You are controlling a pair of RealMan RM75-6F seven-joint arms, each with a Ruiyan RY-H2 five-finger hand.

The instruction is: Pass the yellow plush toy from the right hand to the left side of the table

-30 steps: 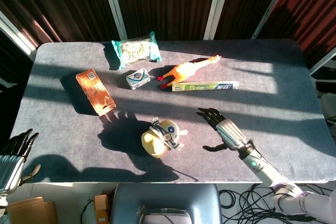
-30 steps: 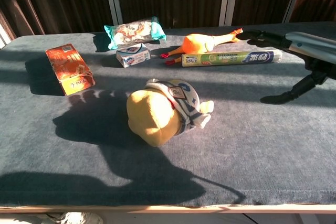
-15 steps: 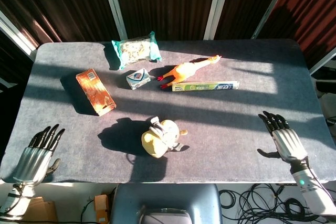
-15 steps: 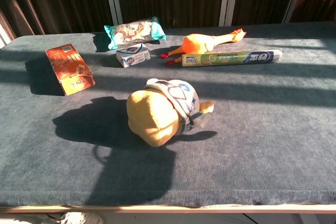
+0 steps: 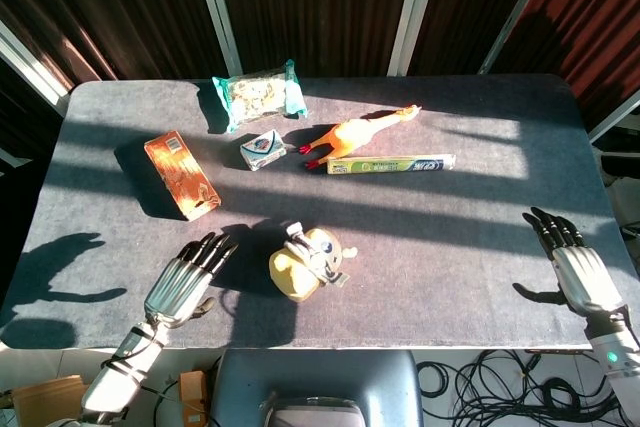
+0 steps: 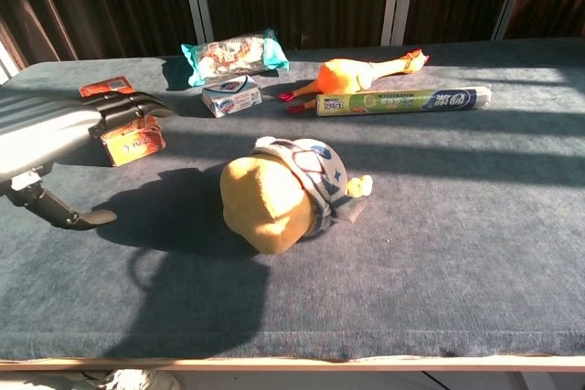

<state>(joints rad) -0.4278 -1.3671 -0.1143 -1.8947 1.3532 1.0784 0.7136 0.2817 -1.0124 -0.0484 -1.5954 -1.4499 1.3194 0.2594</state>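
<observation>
Two empty hands, left hand [image 5: 186,279] near yellow plush toy [image 5: 305,264], labels unreadable

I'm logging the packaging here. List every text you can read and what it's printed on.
No text reads with certainty.
Long tube box: large characters, blurred.
Orange box: print too small.
Small blue-white pack: logo unreadable.
Snack bag: print unreadable.
Yellow plush toy: a badge, illegible.

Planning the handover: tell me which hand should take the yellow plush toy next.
The left hand: open, just left of the yellow plush toy. The right hand is open too, far off at the table's right edge.
</observation>
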